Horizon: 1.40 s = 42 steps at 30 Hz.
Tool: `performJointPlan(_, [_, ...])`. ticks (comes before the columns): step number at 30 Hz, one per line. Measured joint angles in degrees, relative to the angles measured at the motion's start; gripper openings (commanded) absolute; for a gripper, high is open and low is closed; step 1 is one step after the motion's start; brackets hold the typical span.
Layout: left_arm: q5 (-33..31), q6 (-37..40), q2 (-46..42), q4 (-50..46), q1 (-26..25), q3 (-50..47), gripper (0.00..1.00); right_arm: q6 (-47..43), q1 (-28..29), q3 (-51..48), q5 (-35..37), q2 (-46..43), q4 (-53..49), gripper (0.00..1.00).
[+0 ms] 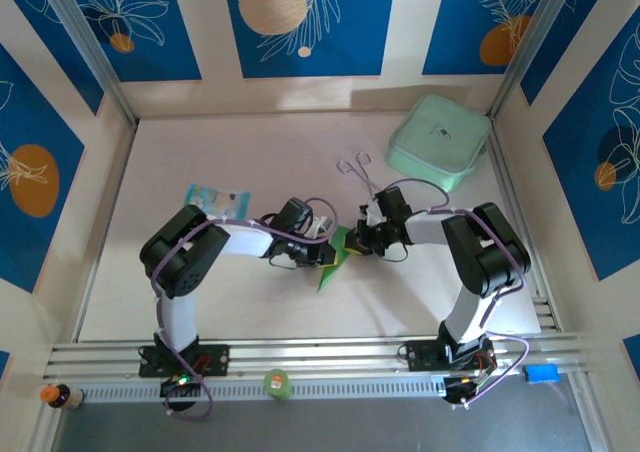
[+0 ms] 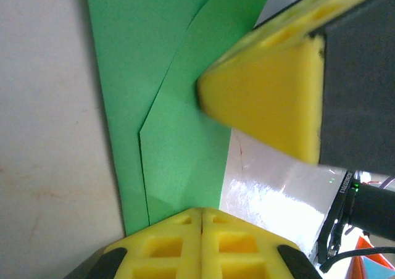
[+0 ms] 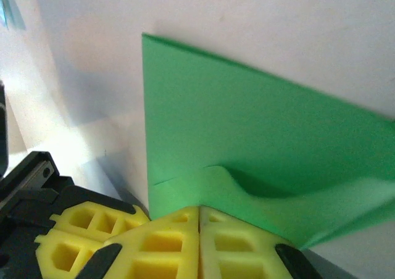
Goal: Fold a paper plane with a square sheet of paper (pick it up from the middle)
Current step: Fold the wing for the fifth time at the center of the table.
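White worktop (image 1: 250, 307) stretches ahead of me, boxed in by walls of blue panels printed with pale leaves and orange rounds.

My left gripper (image 2: 202, 213) is clenched, its yellow pads meeting along a thin seam, and the tips sit right at the edge of the square sheet of paper (image 2: 176, 149). I cannot tell whether a layer is nipped between them or whether they only press on it. My right gripper (image 3: 199, 210) is clenched as well. A flap of the green sheet bulges up towards its seam, and here too I cannot tell if the flap is caught. From my left wrist I see one yellow finger (image 2: 271, 100) of that right gripper with its tip touching the upper layer of the sheet.

That upper layer is folded over the lower one, and its edge runs in a bent line down the paper. Seen from above, the sheet lies flat on the worktop between my two grippers, near the middle, with a narrow corner pointing towards my bases.

Farther out, a small light-blue packet (image 1: 217, 200) lies just beyond my left forearm. A metal scissor-handled tool (image 1: 355, 167) lies past my right gripper. A pale mint box (image 1: 438, 144) sits in the far right corner, well apart from the sheet.
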Motion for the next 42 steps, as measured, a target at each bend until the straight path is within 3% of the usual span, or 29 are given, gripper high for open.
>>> performJointPlan(15, [1.07,-0.26,-0.04,3.39,0.20,-1.64,0.00,2.29,-9.14,0.79,2.67,-0.31,-0.17,0.09])
performJointPlan(20, [1.20,-0.33,-0.07,3.50,0.24,-1.68,0.00,2.36,-10.23,0.76,3.85,-4.42,-0.68,0.10])
performJointPlan(25, [1.16,-1.11,-0.09,3.58,0.24,-1.68,0.00,2.43,-5.64,0.66,3.63,-9.55,-0.02,0.10])
performJointPlan(31, [1.16,-1.70,-0.09,3.65,0.26,-1.68,0.00,3.85,1.95,-1.33,3.56,-8.28,0.98,0.08])
performJointPlan(39, [1.18,-2.91,-0.44,3.61,0.26,-1.97,0.00,4.94,3.06,-1.68,3.17,-1.66,1.84,0.02])
performJointPlan(40, [1.09,-3.06,-0.74,3.43,0.24,-2.12,0.03,4.98,2.97,-1.68,2.84,-1.51,2.16,0.02])
performJointPlan(42, [0.70,-3.28,-1.46,2.49,0.24,-2.54,0.18,5.14,2.97,-1.95,2.75,-1.46,2.73,0.02])
